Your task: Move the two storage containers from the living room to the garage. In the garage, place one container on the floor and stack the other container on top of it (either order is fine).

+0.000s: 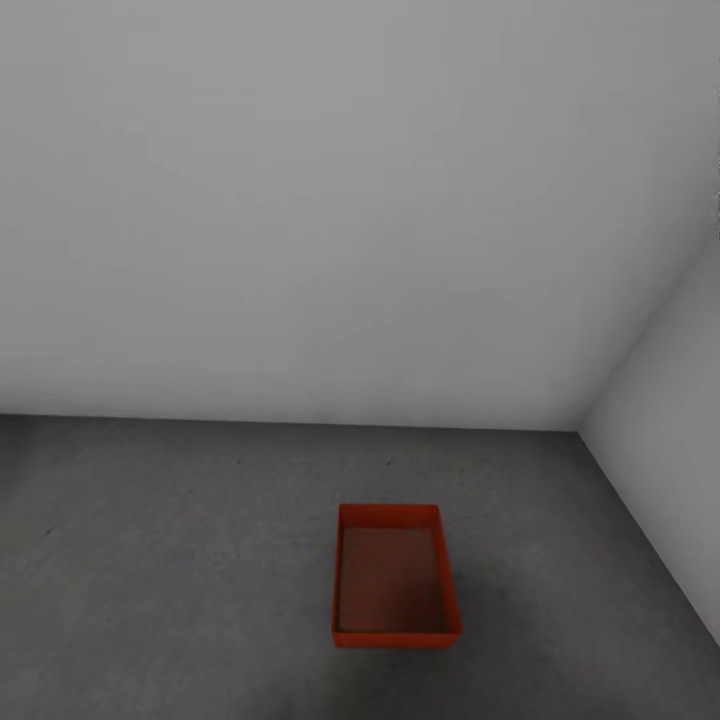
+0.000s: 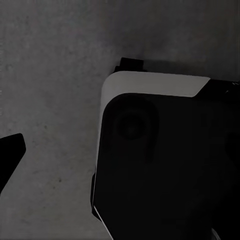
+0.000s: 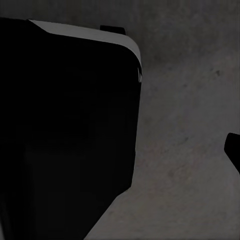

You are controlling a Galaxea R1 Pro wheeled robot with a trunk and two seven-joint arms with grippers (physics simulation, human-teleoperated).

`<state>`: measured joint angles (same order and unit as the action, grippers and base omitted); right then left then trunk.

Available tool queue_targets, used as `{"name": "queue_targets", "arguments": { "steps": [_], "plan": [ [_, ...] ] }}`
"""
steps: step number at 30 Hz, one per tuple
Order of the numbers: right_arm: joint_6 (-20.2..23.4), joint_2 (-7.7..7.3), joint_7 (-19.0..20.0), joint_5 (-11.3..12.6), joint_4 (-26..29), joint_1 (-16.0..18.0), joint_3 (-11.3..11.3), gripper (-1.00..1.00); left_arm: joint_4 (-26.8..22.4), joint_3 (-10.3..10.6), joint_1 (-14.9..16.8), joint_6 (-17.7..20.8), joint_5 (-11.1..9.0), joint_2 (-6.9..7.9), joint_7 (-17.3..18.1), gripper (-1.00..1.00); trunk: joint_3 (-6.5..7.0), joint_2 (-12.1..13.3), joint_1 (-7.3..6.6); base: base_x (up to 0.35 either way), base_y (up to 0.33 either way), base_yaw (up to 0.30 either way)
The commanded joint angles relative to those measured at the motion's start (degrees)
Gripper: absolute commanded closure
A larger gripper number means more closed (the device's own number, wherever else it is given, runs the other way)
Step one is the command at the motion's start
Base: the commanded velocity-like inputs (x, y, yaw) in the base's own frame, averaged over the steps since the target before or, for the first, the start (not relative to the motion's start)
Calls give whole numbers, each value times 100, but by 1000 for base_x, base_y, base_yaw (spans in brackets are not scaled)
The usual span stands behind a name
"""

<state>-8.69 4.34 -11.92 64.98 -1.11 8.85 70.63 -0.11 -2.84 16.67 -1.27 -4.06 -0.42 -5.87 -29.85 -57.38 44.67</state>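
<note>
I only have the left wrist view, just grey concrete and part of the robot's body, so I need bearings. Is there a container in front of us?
Observer: Yes. In the head view, one orange-red storage container sits flat on the dark concrete floor, ahead and slightly to the right.
Operator: Is anything stacked on it yet?
Observer: No. It is upright and open-topped, and its bare bottom is visible.
Operator: How close is it to the walls?
Observer: It stands apart from both. The back wall runs behind it, and a side wall meets that one in a corner on the right.
</note>
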Motion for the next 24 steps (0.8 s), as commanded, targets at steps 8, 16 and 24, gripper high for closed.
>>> {"name": "queue_targets", "arguments": {
  "steps": [8,16,24],
  "plan": [
    [-17,9,-4,50,-12,2,48,-100,2,-24,2,-13,-42,-2,-9,-100,69,-3,0,0,0,0],
    [-12,11,-4,46,-12,2,53,-100,2,-24,2,-13,-41,3,-2,-100,142,-3,0,0,0,0],
    [-10,20,3,41,-12,2,56,-100,2,-24,-12,-6,-40,39,21,-100,215,-3,0,0,0,0]
  ]
}}
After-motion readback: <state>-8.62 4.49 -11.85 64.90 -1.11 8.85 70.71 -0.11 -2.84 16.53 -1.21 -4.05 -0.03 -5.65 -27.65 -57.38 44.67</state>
